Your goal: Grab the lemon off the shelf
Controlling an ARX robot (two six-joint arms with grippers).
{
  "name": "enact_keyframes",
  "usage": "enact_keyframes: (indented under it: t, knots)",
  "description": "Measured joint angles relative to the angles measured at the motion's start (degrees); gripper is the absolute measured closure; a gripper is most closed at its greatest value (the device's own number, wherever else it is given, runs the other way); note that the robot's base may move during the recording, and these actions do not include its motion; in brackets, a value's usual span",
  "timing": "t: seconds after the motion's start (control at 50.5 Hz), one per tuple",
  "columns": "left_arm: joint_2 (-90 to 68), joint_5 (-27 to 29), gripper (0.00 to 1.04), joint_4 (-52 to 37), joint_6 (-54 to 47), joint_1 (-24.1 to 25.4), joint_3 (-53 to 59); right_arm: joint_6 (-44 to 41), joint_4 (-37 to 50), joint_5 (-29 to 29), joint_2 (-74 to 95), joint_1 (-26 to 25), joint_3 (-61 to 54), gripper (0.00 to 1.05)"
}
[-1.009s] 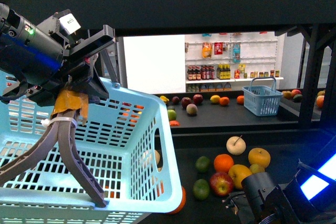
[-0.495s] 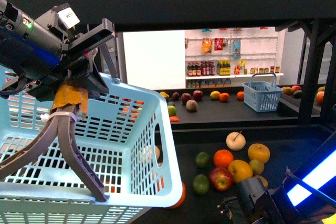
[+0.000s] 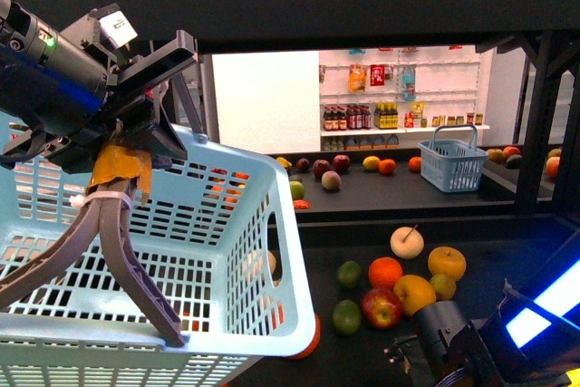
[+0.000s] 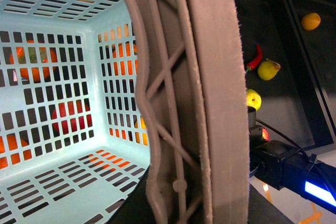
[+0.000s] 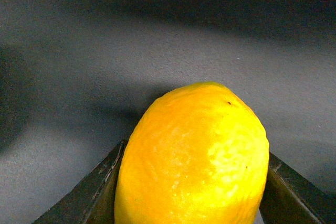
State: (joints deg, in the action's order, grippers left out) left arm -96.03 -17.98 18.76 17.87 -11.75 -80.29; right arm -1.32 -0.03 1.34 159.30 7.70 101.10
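The lemon (image 5: 191, 161) is bright yellow with dimpled skin and stands upright over a dark flat tier of the black shelf (image 3: 362, 2). The right gripper (image 5: 195, 151) clamps its two sides.

No text, brand or number is legible in any view.

Front view:
- 1 white label (image 3: 119, 28) is fixed to the housing of the left arm (image 3: 54, 70). Its print is too small to read.
- The packets (image 3: 357, 85) and bottles (image 3: 349, 124) on the white wall shelves (image 3: 399, 139) carry coloured labels, all too small and blurred to read.

Left and right wrist views: nothing readable.
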Motion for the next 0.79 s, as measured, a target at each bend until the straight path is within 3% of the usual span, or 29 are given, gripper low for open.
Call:
enact_keyframes:
  t: [0.139, 0.416, 0.792]
  knots:
    - [0.0, 0.0, 0.88, 0.0, 0.0, 0.0, 0.0, 0.0, 2.0, -0.8, -6.2, -1.6, -4.7, 0.43]
    - [0.0, 0.0, 0.88, 0.0, 0.0, 0.0, 0.0, 3.8, 1.8, -7.9, -31.5, -5.2, -8.4, 0.46]
    - [0.0, 0.0, 0.88, 0.0, 0.0, 0.0, 0.0, 6.7, -6.9, -13.8, -42.5, 4.1, -2.4, 0.46]
